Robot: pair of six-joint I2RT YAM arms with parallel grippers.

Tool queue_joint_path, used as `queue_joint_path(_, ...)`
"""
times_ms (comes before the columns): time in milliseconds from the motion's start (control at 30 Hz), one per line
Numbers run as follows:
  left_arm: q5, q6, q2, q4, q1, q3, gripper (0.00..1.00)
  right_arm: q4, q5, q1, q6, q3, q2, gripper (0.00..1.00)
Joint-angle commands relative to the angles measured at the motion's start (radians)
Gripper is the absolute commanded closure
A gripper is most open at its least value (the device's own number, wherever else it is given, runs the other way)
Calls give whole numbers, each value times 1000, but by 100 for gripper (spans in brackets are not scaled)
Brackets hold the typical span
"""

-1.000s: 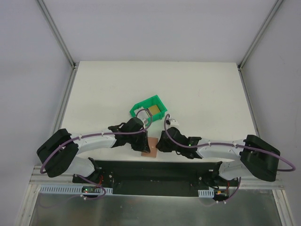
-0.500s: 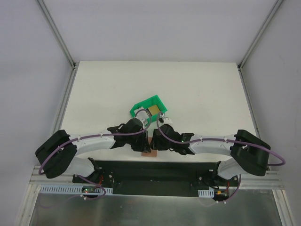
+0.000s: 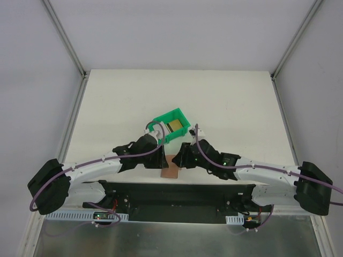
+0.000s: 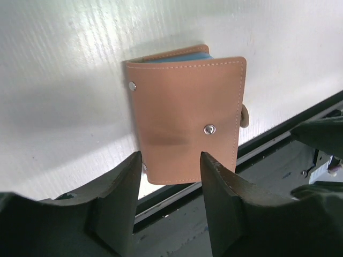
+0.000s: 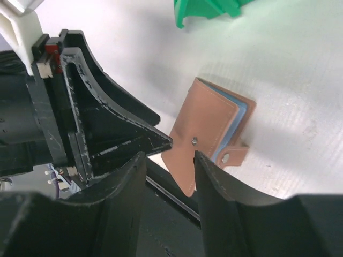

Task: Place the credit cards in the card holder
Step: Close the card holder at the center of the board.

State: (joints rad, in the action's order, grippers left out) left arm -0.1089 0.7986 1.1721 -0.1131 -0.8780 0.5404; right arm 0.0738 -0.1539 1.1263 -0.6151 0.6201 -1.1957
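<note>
**Closed card holder lying at the table's lip, both grippers hanging empty over it**

The small tan-brown leather bifold card holder (image 4: 185, 120) is lying folded shut on the white table (image 3: 225, 101). It is sitting right at the near edge, with one corner seeming to poke out past it. Its snap tab (image 4: 245, 115) is sticking out unfastened at the side, and a strip of blue-grey pocket is peeking from under the far edge of the cover.

The left gripper (image 4: 170, 160) is hovering just above the holder, jaws partly apart and gripping nothing. The right gripper (image 5: 170, 158) is doing likewise from the other side, also empty. The two are crowding each other almost tip to tip.

One thin gold-olive rectangular card (image 3: 172, 127) is resting in the small green plastic bin (image 3: 164, 117) just beyond. White cards are showing beside it.

Opening the holder looks like the step in hand, and several things are threatening it:

- **Falling off:** any finger dragging the leather toward the arm bases is likely to tip the holder over the edge.
- **Failing to open:** the cover is lying flat, so a fingertip may skate over it or lift both halves together.
- **Collision:** with the grippers this close, one closing or turning carelessly risks knocking the other.
</note>
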Motion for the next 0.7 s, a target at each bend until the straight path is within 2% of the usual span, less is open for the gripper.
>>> queue_joint_path(0,83,-52,-20,-54,-4,21,52,-20,-70,-11,11,-57,80,59)
queue_joint_path(233,52,-75,118,-53,-4,58,48,-31,-92,-20,-52,-132,116,63)
queue_joint_path(433,74,-93,149,-42,-4,64,46,-28,-76,-29,-67,-158,105,69)
queue_joint_path(500,71,-96,159,-42,-3,64,46,-25,-59,-39,-57,-155,91,73)
queue_joint_path(533,69,-98,167,-42,-4,63,46,-22,-47,-46,-48,-152,82,78)
queue_joint_path(667,71,-101,185,-42,-3,58,49,3,5,-71,-20,-132,44,80)
